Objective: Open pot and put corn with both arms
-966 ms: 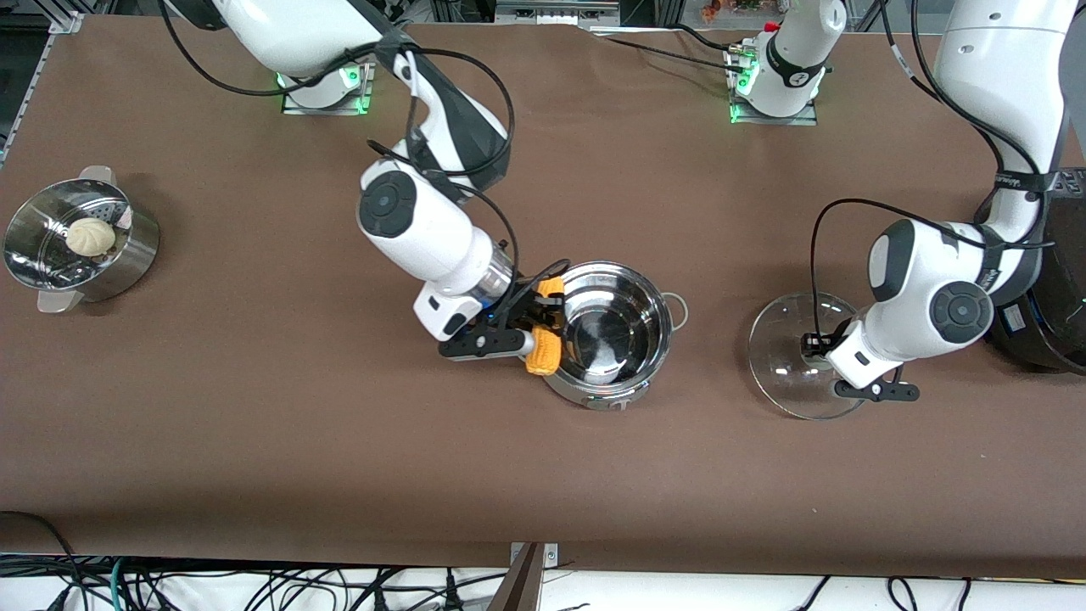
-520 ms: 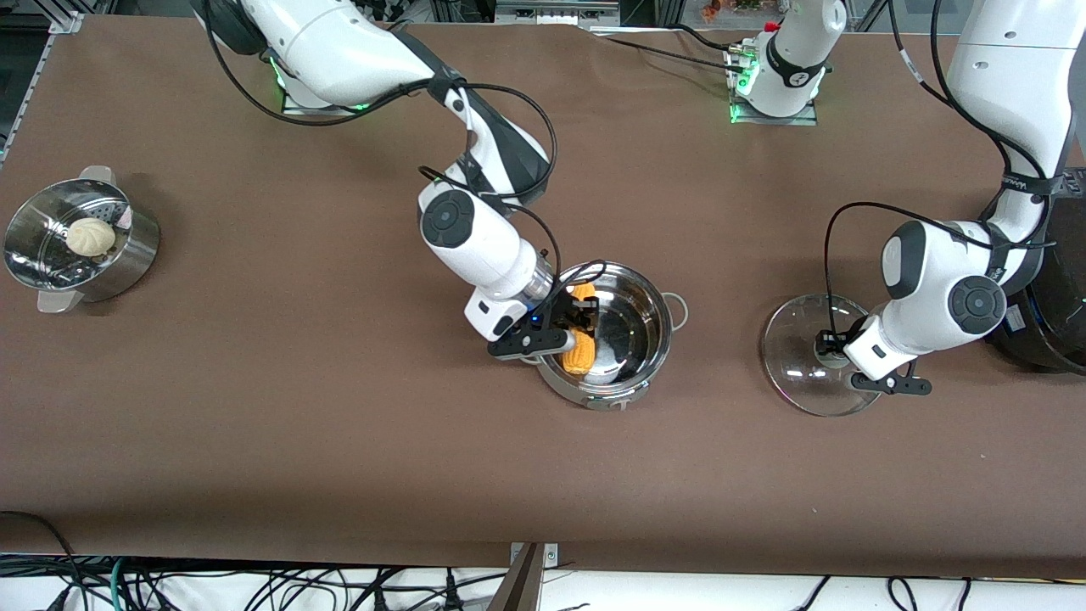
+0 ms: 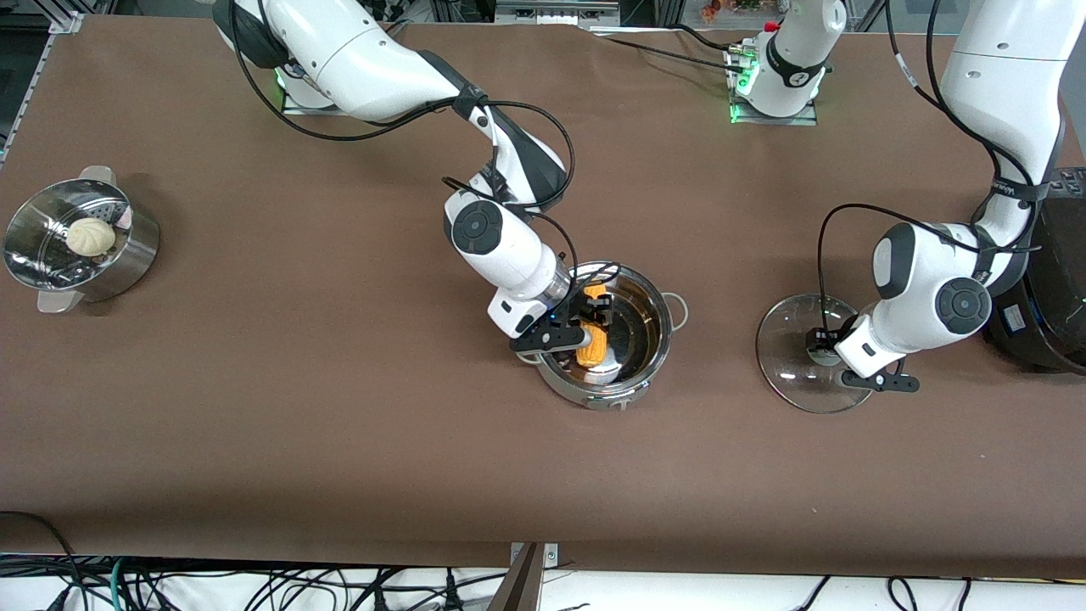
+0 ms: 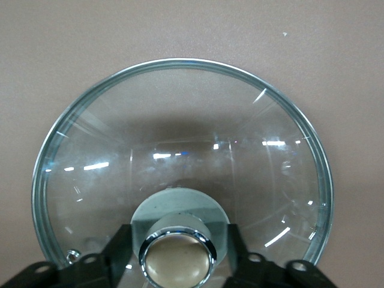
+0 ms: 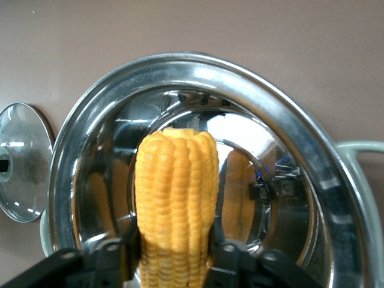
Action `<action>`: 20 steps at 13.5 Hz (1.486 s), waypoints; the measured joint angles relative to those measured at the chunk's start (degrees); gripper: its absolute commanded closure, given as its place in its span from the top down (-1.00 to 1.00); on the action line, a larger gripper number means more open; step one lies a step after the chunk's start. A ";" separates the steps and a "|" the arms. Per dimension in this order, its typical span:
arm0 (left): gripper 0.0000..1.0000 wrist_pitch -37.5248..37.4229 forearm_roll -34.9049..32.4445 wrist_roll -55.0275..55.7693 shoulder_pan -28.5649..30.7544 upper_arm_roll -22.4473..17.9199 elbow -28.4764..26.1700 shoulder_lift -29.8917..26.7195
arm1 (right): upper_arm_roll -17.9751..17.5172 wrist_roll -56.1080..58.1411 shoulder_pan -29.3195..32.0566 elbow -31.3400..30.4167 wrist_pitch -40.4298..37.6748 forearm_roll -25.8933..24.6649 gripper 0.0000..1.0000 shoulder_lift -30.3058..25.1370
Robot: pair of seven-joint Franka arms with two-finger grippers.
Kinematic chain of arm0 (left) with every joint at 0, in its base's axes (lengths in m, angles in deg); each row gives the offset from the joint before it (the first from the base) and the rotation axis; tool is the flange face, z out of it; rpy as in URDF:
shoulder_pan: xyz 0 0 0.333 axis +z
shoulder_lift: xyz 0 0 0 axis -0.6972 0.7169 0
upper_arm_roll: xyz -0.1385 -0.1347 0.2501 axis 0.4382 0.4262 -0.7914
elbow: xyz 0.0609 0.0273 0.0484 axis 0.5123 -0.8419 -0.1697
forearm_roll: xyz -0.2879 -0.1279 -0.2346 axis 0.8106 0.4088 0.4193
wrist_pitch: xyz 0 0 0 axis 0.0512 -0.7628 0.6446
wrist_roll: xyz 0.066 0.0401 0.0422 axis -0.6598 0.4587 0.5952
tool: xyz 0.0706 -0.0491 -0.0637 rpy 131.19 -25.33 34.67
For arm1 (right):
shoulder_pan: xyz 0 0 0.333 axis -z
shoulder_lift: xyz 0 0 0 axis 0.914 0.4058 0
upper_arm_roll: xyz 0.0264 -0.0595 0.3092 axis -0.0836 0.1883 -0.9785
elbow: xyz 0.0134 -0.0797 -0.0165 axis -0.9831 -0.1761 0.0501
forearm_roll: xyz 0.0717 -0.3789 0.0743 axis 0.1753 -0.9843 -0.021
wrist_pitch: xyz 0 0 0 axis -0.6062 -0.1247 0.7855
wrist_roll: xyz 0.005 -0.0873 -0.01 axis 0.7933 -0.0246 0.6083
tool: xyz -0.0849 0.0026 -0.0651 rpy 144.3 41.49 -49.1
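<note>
The open steel pot [image 3: 653, 339] stands mid-table, its lid off. My right gripper [image 3: 596, 325] is opening around the yellow corn [image 3: 593, 345] and lets it go over the pot's inside. In the right wrist view the corn [image 5: 174, 198] is between the fingers above the pot's bare floor [image 5: 282, 198]. The glass lid [image 3: 789, 365] lies on the table toward the left arm's end. My left gripper [image 3: 821, 350] is at the lid's knob; in the left wrist view its fingers [image 4: 117, 246] flank the knob [image 4: 177, 258] of the lid [image 4: 180, 150].
A perforated steel steamer [image 3: 136, 255] holding a white bun [image 3: 91, 236] stands at the right arm's end of the table. A large black cooker [image 3: 1060, 297] stands at the left arm's end, close to the left arm's elbow.
My right gripper has carried the corn from beside the pot's rim to over its inside. The lid with the left gripper has shifted slightly and lies flatter.
</note>
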 measured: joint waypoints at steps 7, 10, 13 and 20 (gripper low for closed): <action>1.00 -6.53 0.03 0.01 1.61 0.01 2.29 -9.58 | 0.77 -0.06 0.33 2.67 -4.87 -1.13 1.00 -1.34; 1.00 -14.50 4.43 0.24 2.45 -0.09 3.03 -19.17 | 3.94 0.22 2.33 3.78 -14.88 -1.62 1.00 -7.08; 1.00 -23.48 5.92 0.22 4.42 -0.15 6.18 -26.46 | 11.09 8.71 3.68 2.56 -29.36 -1.67 1.00 -14.42; 1.00 -35.07 5.92 0.24 4.66 -0.66 18.49 -28.25 | 24.85 31.09 14.96 -1.55 -49.56 -0.84 1.00 -23.47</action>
